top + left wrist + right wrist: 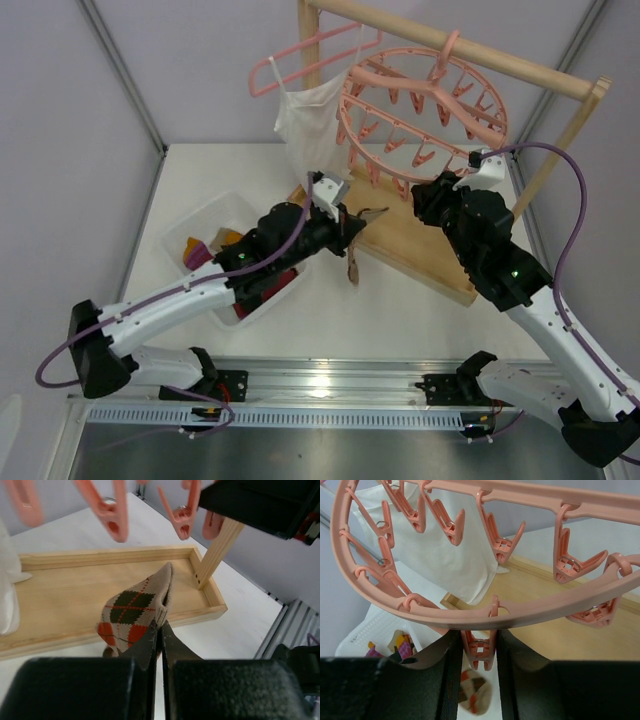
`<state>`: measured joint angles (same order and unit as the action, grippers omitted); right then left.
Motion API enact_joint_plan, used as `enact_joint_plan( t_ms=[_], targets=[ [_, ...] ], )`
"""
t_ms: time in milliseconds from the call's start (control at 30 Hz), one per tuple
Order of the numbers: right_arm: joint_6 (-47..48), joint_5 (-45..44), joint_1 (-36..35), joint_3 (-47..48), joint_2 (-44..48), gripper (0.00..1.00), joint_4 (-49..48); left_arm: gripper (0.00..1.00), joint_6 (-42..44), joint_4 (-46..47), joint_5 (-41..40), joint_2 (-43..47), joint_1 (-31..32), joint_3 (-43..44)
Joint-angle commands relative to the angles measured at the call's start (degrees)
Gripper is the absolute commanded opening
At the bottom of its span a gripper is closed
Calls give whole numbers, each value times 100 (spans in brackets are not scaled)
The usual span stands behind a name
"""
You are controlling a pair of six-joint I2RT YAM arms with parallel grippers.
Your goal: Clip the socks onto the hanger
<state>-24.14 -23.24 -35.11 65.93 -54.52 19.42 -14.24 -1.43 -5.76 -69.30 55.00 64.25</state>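
My left gripper (pixel 350 230) is shut on a tan argyle sock (pixel 354 266) and holds it up over the front of the wooden base. In the left wrist view the sock (pixel 133 611) stands up from the closed jaws of this gripper (pixel 160 628). The round pink hanger (pixel 425 105) hangs from the wooden rail. My right gripper (pixel 438 190) is at its near rim. In the right wrist view this gripper (pixel 479 642) is shut on one dangling pink clip (pixel 480 652) under the ring (pixel 530 612), and the argyle sock (pixel 475 692) shows just below. More socks (pixel 197 250) lie in the bin.
A white bin (pixel 222 212) stands at the left. A white camisole (pixel 310 118) hangs on a thin pink coat hanger (pixel 300 58). The wooden rack has a tray base (pixel 425 255), a top rail (pixel 480 55) and an upright post (pixel 220 550). Pink clips (pixel 112 515) dangle above the sock.
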Motion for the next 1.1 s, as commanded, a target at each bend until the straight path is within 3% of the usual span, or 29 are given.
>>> enact_joint_plan(
  t_ms=[0,533,1067],
  targets=[
    [-310,-22,40,280,100,0,-70,1,421,907,66,-417,265,202],
    [-469,-48,40,333,29,0,88,1,1186,1505,-645,-1955,739,1098],
    [-442,-13,31,368,-120,0,132,1,1696,1558,-909,-2202,863,1415]
  ],
)
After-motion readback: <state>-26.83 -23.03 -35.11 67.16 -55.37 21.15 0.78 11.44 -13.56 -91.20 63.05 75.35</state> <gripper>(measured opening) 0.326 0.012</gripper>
